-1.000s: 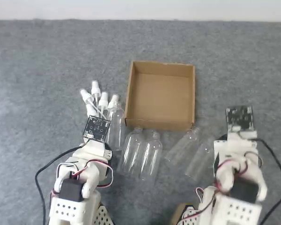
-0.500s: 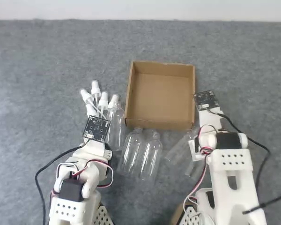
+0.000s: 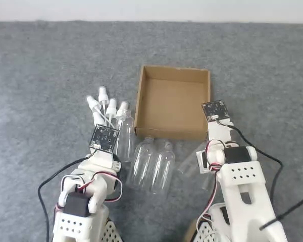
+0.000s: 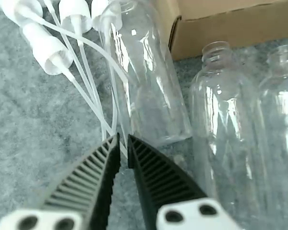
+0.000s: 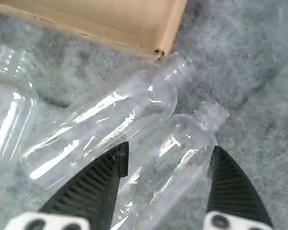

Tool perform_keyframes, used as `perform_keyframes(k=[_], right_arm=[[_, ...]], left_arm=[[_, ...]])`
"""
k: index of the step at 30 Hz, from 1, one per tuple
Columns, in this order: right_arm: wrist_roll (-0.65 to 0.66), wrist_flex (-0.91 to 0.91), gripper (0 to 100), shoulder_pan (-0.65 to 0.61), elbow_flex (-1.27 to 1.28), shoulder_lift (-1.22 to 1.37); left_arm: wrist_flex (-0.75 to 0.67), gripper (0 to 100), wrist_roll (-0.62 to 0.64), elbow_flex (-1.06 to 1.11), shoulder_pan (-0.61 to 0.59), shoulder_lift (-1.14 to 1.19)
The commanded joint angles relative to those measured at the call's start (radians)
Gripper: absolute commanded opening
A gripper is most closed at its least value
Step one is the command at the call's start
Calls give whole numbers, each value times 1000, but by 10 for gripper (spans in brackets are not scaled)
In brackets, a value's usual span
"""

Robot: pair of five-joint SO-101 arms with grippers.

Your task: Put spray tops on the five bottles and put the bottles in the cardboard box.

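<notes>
Bottles (image 3: 151, 161), five, clear, lying on the grey table (image 3: 40, 75) along the near side of the cardboard box (image 3: 174, 103). Spray tops (image 3: 103, 103), white, clustered left of the box. Left tool (image 4: 123, 143): nearly closed, tips at the tops' dip tubes. Right tool (image 5: 169, 146): partly open, straddling the rightmost bottle (image 5: 192, 129).

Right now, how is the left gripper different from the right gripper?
The left gripper has its fingers almost together, while the right gripper is partly open. The left gripper's tips sit at the thin tubes of the spray tops, while the right gripper has a clear bottle between its fingers. Both have black ribbed fingers on white bases.
</notes>
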Motion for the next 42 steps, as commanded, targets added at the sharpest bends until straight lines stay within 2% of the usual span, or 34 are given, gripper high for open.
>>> perform_keyframes(k=[1,8,16,18,22,26,30,36,42], right_arm=[[-6,-18,242,28,-3,5],[37,-12,242,220,-3,5],[52,-19,241,240,11,5],[52,-35,229,274,11,5],[54,-71,136,360,11,21],[101,-85,132,380,0,96],[118,-145,131,463,-66,194],[267,-148,128,565,-281,389],[485,-148,128,634,-502,588]], left_arm=[[3,24,-6,-10,9,-17],[3,24,-6,-10,9,-17],[3,24,-6,-10,9,-17],[3,24,-6,-10,9,-17],[3,24,-6,-10,9,-17],[3,24,-6,-10,9,-17],[3,24,-6,-10,9,-17],[3,24,-6,-10,9,-17],[3,24,-6,-10,9,-17]])
